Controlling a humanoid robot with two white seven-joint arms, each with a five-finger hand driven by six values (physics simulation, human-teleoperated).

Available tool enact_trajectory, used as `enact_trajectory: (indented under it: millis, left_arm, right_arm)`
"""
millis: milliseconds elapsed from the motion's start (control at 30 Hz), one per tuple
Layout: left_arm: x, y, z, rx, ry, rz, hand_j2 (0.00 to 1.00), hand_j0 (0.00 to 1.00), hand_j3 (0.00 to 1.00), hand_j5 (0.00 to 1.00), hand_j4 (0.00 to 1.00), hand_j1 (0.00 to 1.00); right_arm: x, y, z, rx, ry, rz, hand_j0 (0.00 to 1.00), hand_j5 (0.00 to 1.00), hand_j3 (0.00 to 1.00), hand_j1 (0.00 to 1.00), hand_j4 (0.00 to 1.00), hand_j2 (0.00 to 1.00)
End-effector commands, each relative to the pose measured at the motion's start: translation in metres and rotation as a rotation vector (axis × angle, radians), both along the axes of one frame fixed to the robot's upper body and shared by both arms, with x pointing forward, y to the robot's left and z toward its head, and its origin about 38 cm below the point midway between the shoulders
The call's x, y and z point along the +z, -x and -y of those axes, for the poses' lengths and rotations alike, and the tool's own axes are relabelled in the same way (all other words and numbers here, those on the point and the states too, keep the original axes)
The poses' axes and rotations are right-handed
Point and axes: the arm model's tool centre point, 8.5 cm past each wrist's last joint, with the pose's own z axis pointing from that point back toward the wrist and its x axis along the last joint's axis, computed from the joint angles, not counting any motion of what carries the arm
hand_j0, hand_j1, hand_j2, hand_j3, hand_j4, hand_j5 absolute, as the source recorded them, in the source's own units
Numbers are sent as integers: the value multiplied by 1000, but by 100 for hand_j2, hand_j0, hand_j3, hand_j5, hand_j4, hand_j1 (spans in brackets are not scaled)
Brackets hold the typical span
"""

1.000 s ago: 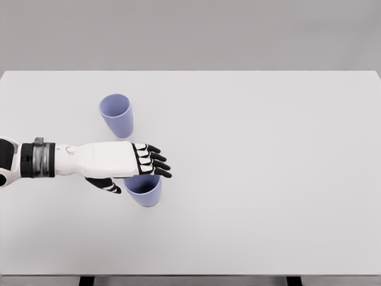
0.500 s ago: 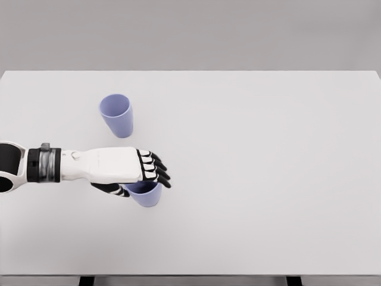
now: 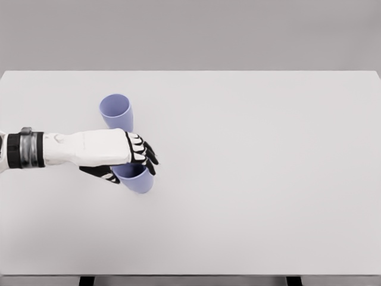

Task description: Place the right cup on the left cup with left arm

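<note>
The robot's left hand, white-backed with black fingers, is wrapped around a lavender tapered plastic cup, the one the task calls the right cup. The fingers curl over the far side of its rim while the thumb shows dark beneath the palm at about 9 o'clock from the cup, so the cup is pinched near its top; that grip leaves its base free to go into another cup. The held cup looks tilted, its lower body sticking out below the hand towards 5 o'clock, and whether it touches the white tabletop cannot be told.

The second lavender tapered plastic cup, the left cup, stands upright with its mouth open upward, just beyond the hand at roughly 11 o'clock from the held cup. Its open mouth is what makes it a ready seat for stacking.

By this reading, the grasp is made and the carry is the step in hand. The right arm is out of view.
</note>
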Motion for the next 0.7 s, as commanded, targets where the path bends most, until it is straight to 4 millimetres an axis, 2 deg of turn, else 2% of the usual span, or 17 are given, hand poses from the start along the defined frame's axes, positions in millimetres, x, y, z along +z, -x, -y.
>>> enact_trajectory:
  millis: [0, 233, 400, 600, 667]
  left_arm:
    - [5, 0, -9, 25, 14, -18, 66, 66, 66, 66, 66, 66]
    - [28, -4, -33, 78, 6, -2, 66, 66, 66, 66, 66, 66]
    - [44, -7, -39, 94, 11, 21, 66, 66, 66, 66, 66, 66]
    - [80, -14, -49, 116, 23, 85, 66, 66, 66, 66, 66, 66]
    - [82, -15, -48, 116, 26, 88, 66, 66, 66, 66, 66, 66]
  right_arm:
    - [0, 1, 0, 0, 0, -1, 100, 100, 100, 100, 100, 100]
    - [0, 0, 0, 0, 0, -1, 100, 100, 100, 100, 100, 100]
    - [0, 1, 0, 0, 0, -1, 100, 100, 100, 100, 100, 100]
    - [0, 1, 0, 0, 0, -1, 100, 100, 100, 100, 100, 100]
    - [0, 0, 0, 0, 0, 0, 100, 100, 100, 100, 100, 100]
